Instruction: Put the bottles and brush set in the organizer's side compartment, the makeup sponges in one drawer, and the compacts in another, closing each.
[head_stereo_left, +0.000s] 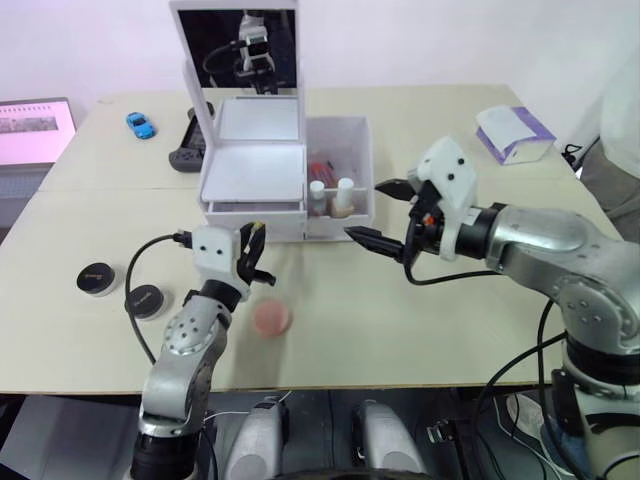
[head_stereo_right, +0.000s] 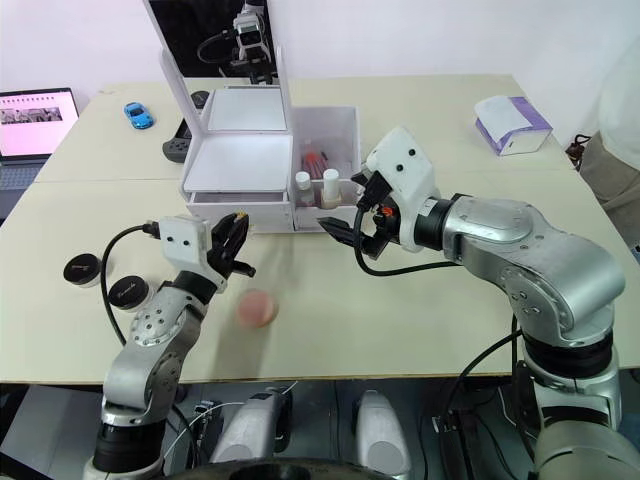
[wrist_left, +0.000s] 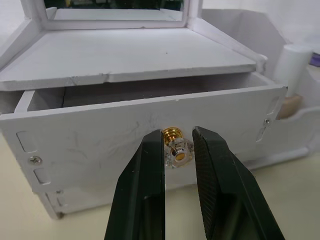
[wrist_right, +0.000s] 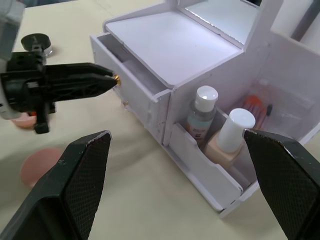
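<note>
Left hand (wrist_left: 177, 150) clenched on drawer knob (wrist_left: 176, 149); right hand (head_stereo_left: 383, 212) hovers spread beside organizer (head_stereo_left: 340, 135).

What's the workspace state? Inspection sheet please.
Surface: beige table, two tops joined.
Job's things: organizer, upper drawer partly open; two bottles and red item in side compartment; two pink sponges and two black compacts on table.
Clutter: toy car, controller, tissue pack.
Grippers: left tool around drawer knob; right tool open, empty.
Cables: black cable on left arm.
Surroundings: laptop, person at right edge.
</note>
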